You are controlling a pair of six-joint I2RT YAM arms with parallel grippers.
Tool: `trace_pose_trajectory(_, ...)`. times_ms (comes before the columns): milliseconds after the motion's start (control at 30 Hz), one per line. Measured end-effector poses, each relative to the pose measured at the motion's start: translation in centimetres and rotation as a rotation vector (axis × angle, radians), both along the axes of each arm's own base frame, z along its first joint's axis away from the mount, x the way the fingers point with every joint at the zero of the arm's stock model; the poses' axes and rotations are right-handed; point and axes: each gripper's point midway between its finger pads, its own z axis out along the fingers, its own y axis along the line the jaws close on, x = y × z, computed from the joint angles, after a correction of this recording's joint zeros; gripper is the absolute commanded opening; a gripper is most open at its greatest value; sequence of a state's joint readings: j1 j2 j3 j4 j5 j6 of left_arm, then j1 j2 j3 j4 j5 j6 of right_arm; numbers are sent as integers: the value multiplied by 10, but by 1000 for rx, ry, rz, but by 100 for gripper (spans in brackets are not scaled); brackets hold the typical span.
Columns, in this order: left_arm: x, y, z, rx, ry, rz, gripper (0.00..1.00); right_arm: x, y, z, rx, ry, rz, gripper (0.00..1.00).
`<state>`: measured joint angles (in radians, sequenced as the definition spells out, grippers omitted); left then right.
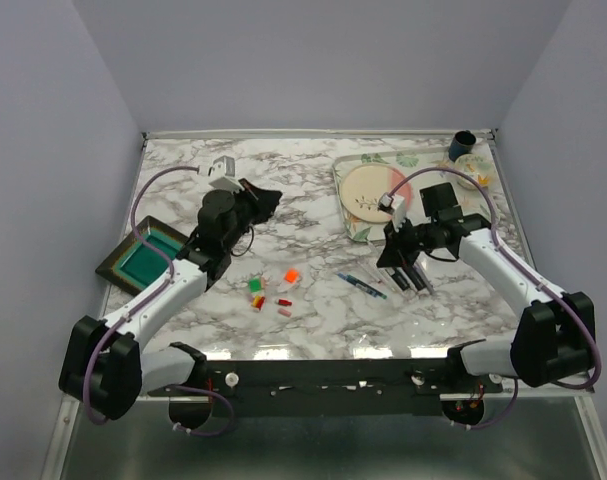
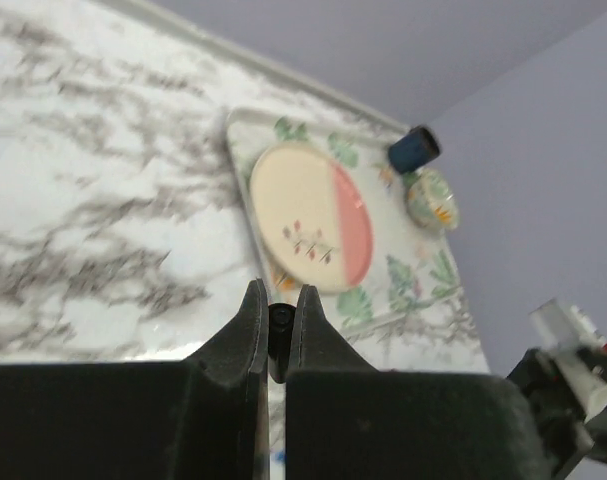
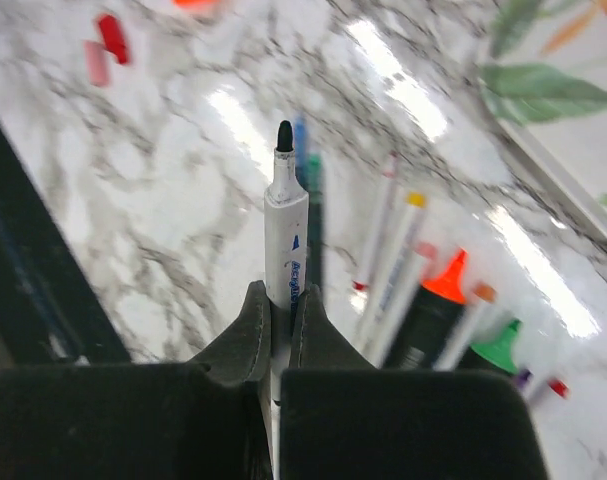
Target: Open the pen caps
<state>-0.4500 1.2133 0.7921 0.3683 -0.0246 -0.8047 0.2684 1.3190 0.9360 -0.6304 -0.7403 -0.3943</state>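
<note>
Black wedge-shaped fingers (image 3: 245, 335) of the right tool (image 3: 280, 312) pinch a slim white pen (image 3: 286, 225). Its smooth barrel juts past the fingertips, and its dark felt tip is bare. Beneath it, toward the near right edge of the glossy marbled surface (image 3: 183, 190), lie thin pens and thick black highlighters (image 3: 423, 325) with chisel orange and green tips. The left tool (image 2: 280, 300) is pressed together on a small round black cap (image 2: 280, 320), raised over the surface's left half. By the middle of the near edge, short plastic caps lie loose: a green cap (image 1: 254, 285), an orange cap (image 1: 291, 274) and a red cap (image 1: 283, 300).
</note>
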Motion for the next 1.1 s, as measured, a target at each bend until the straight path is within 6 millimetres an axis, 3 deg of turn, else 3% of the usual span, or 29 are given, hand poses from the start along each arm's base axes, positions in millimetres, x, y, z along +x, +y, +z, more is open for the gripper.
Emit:
trace_pose_trajectory(133,-28,14,-55,94,128,-10,0,15,-32,-28,-167,1,-83,1)
trace_pose_trajectory(333,-66,35,-88,189,208,-12,0,22,-69,-67,-339,92,-170,5)
trace_pose_trajectory(700,-107,59,-169,309,398,-12,2,17,-89,-94,-451,171,-183,16)
trace_pose_trajectory(1000,-111,60,-172,308,401,-14,3,14,-93,-100,-472,194,-181,36)
trace_pose_trajectory(1100,-111,60,-173,307,404,-19,4,13,-93,-100,-473,196,-180,38)
